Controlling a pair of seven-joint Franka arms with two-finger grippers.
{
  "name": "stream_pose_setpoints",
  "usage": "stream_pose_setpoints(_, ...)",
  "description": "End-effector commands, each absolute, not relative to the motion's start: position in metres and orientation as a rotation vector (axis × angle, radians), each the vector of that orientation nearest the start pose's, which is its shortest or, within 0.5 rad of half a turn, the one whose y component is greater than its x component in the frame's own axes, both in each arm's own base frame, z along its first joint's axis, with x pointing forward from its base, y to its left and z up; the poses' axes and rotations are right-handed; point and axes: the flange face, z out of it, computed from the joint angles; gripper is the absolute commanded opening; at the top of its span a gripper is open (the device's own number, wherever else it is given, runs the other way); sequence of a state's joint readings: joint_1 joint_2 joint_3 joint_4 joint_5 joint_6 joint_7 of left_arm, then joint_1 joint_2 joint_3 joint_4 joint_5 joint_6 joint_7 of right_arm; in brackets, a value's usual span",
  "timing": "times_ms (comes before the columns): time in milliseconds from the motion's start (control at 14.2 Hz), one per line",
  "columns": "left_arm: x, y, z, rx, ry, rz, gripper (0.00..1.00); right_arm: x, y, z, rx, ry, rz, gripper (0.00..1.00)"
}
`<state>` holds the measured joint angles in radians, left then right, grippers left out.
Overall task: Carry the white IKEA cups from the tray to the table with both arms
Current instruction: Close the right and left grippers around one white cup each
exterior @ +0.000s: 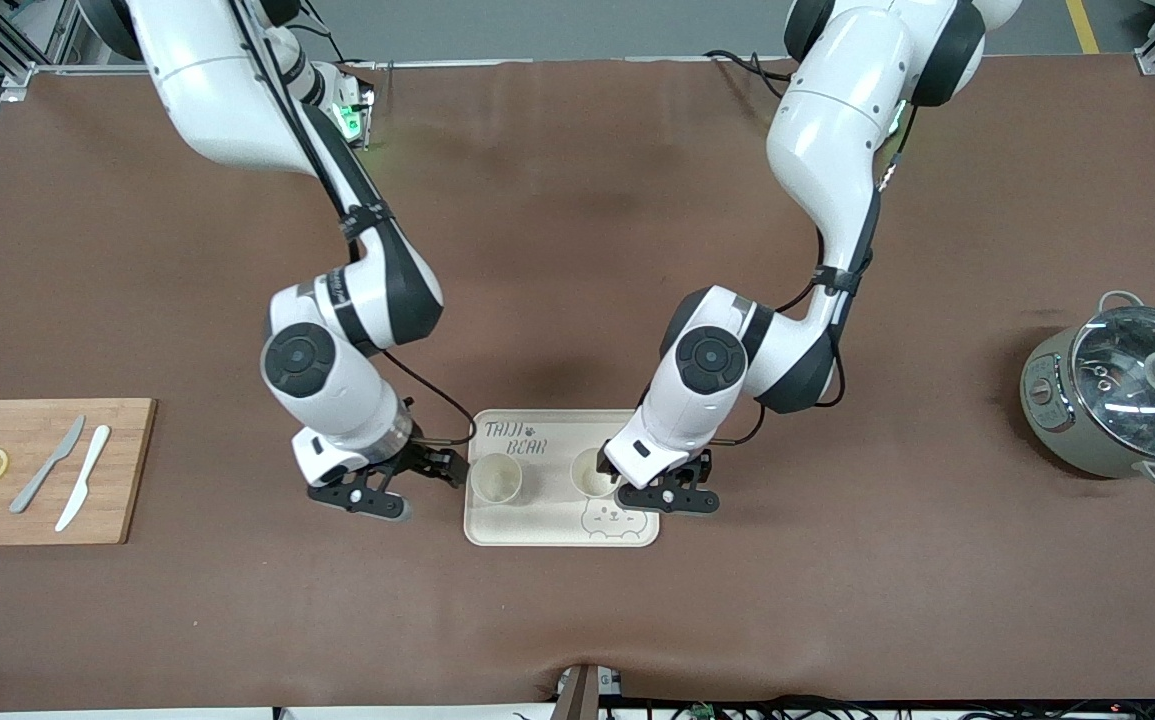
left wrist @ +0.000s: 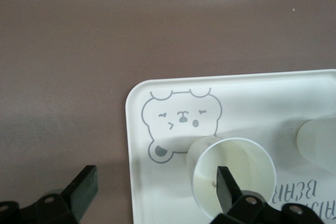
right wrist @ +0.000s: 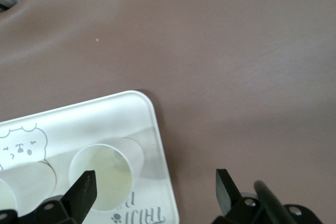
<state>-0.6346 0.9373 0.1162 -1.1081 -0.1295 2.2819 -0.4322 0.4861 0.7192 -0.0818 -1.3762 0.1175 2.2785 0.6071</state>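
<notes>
Two white IKEA cups stand upright on the cream bear tray [exterior: 527, 525]. One cup [exterior: 495, 478] is toward the right arm's end, the other [exterior: 592, 472] toward the left arm's end. My right gripper [exterior: 415, 480] is open, well above the tray's edge beside the first cup, which shows in the right wrist view [right wrist: 105, 174] by one finger [right wrist: 84, 190]. My left gripper [exterior: 655, 490] is open across the tray's other edge. In the left wrist view one finger [left wrist: 226, 184] shows over the mouth of its cup [left wrist: 249, 163]. Neither gripper holds anything.
A wooden cutting board [exterior: 127, 470] with two lemon slices and two knives lies toward the right arm's end. A grey pot with a glass lid [exterior: 1122, 400] stands toward the left arm's end. Brown table surface surrounds the tray.
</notes>
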Motion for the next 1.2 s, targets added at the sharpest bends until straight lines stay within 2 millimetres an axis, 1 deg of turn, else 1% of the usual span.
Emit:
stream_pose_setpoints(0,0.671,-0.435,0.274,-3.248,0.095,-0.382,1.00,0.680,0.335,0.282,-2.974,0.381,-0.218,1.00)
stream_pose_setpoints(71,0.672,-0.434,0.275,-3.248,0.094,-0.404,1.00,0.680,0.336,0.276,-2.976,0.378,-0.214,1.00)
stream_pose_setpoints(141,0.670,-0.439,0.272,-3.254,0.098,-0.422,1.00,0.678,0.339,0.272,-2.980,0.361,-0.216,1.00)
stream_pose_setpoints(212,0.669,-0.442,0.268,-3.253,0.101,-0.432,1.00,0.677,0.342,0.266,-2.981,0.350,-0.225,1.00)
stream_pose_setpoints(353,0.669,-0.443,0.255,-3.257,0.083,-0.451,1.00,0.678,0.342,0.252,-2.980,0.346,-0.238,1.00)
stream_pose_setpoints(424,0.667,-0.446,0.249,-3.255,0.089,-0.452,1.00,0.678,0.343,0.247,-2.984,0.343,-0.235,1.00)
stream_pose_setpoints(494,0.665,-0.450,0.244,-3.254,0.096,-0.453,1.00,0.677,0.344,0.246,-2.985,0.339,-0.233,0.98)
stream_pose_setpoints(635,0.666,-0.448,0.234,-3.248,0.097,-0.466,1.00,0.676,0.345,0.247,-2.985,0.335,-0.230,0.52)
stream_pose_setpoints(776,0.666,-0.448,0.229,-3.247,0.104,-0.484,1.00,0.676,0.346,0.247,-2.987,0.330,-0.234,0.14)
stream_pose_setpoints(847,0.665,-0.450,0.230,-3.258,0.093,-0.500,1.00,0.676,0.346,0.247,-2.987,0.332,-0.231,0.00)
stream_pose_setpoints(918,0.665,-0.452,0.230,-3.272,0.049,-0.514,1.00,0.675,0.347,0.247,-2.987,0.330,-0.234,0.00)
stream_pose_setpoints(1059,0.663,-0.453,0.226,-3.274,0.029,-0.507,1.00,0.671,0.356,0.247,-2.990,0.311,-0.234,0.00)
stream_pose_setpoints(1129,0.662,-0.454,0.226,-3.285,-0.006,-0.496,0.25,0.671,0.356,0.247,-2.988,0.318,-0.230,0.00)
